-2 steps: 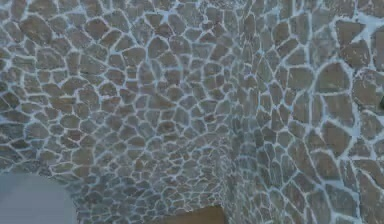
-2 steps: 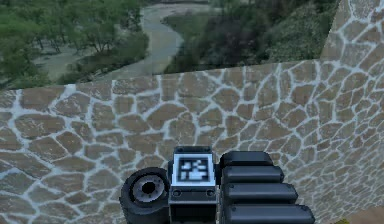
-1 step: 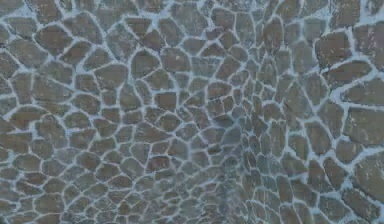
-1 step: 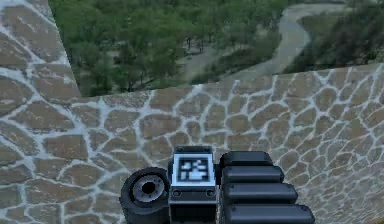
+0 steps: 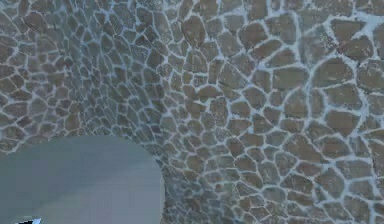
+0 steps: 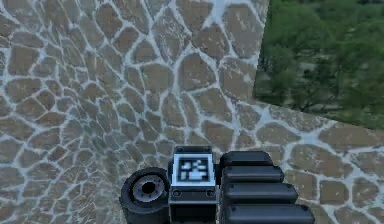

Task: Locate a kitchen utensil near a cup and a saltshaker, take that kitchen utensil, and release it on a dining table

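Stone in irregular brown slabs forms the wall [image 5: 250, 100], with greenery [image 6: 325, 55] at the arm side view's upper right. A round grey tabletop [image 5: 85, 180] sits lower left in the forward view. The arm [image 6: 255, 190], segments stacked close, lies at the arm side view's bottom edge. The gripper [image 6: 148, 192] is left of a white marker [image 6: 195, 168]. Its fingers cannot be made out, nor can I tell whether they hold a utensil.

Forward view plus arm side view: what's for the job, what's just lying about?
Job:
- grey round top, maybe the dining table
- arm, at the arm side view's bottom edge

Just there:
- stone wall
- window onto greenery
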